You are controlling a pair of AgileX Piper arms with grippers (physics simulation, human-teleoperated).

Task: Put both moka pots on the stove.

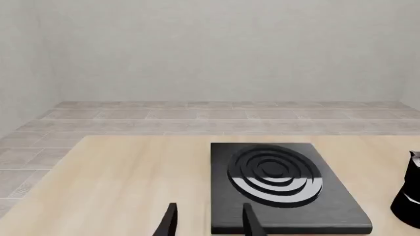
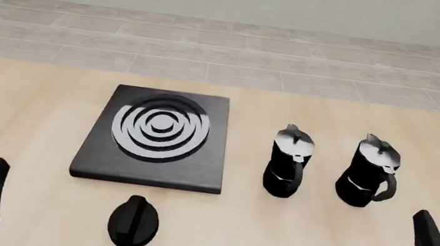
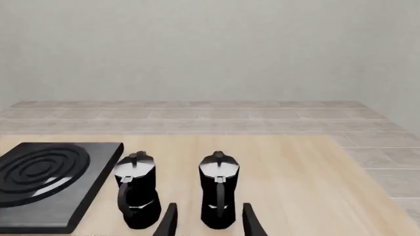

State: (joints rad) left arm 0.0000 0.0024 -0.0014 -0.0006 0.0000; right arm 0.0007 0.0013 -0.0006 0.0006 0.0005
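Pots: two [image 2: 288,161] [image 2: 367,171]; stove [image 2: 153,137]: one.

Bare counter [image 2: 29,106] lies left of the stove [image 2: 197,170]; a narrow gap separates the two moka pots [image 2: 288,163], and a black oval knob [image 2: 133,221] sits below the stove.

Two moka pots [image 2: 288,163] [image 2: 369,173] upright right of the stove [image 2: 151,168], black knob [image 2: 133,222] nearer.

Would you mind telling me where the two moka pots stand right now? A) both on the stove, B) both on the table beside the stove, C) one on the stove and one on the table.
B: both moka pots stand upright on the table, beside the stove, whose burner is bare.
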